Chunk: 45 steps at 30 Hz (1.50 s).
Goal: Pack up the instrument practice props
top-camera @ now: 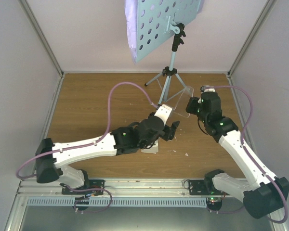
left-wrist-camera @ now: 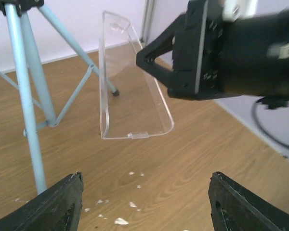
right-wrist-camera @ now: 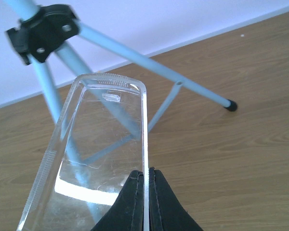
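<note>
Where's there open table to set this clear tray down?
Far left, the table is bare between the side wall and the legs of the music stand. The middle is crowded: clear tray clamped in the right hand, the open left hand, crumbs.

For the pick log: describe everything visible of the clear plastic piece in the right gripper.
The clear plastic piece is a glossy, see-through bent sheet: a flat middle with two upturned walls and rounded corners, empty. It sits tilted beside the legs of the music stand, over the wooden table; whether it touches the table is unclear. The right gripper holds one thin wall edge, jaws shut on it.
</note>
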### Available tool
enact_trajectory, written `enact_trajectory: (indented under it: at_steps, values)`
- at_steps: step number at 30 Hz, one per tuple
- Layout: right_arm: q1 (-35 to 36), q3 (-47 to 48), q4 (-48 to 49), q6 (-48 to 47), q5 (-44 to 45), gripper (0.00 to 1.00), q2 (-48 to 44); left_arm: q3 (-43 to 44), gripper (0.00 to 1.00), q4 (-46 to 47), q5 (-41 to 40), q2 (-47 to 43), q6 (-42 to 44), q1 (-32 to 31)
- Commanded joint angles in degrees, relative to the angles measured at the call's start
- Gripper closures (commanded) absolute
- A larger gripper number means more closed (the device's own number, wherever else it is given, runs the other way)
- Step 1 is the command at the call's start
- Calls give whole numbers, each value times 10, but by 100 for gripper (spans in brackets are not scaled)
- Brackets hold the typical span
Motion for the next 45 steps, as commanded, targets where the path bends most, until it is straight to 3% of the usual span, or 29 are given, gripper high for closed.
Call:
enact_trajectory:
  at_steps: [1, 9, 18, 23, 45]
  values:
    - [37, 20, -15, 25, 15, 100, -7, 24, 30, 38, -60, 38, 37, 0]
    - [61, 17, -1, 30, 14, 100, -2, 32, 39, 42, -64, 75, 36, 39]
    - [63, 12, 6, 31, 9, 100, 7, 43, 63, 49, -50, 106, 76, 52]
    - [63, 11, 8, 31, 7, 100, 4, 41, 65, 51, -44, 112, 80, 60]
    - [64, 1, 19, 27, -13, 99, 11, 44, 99, 68, -35, 127, 101, 70]
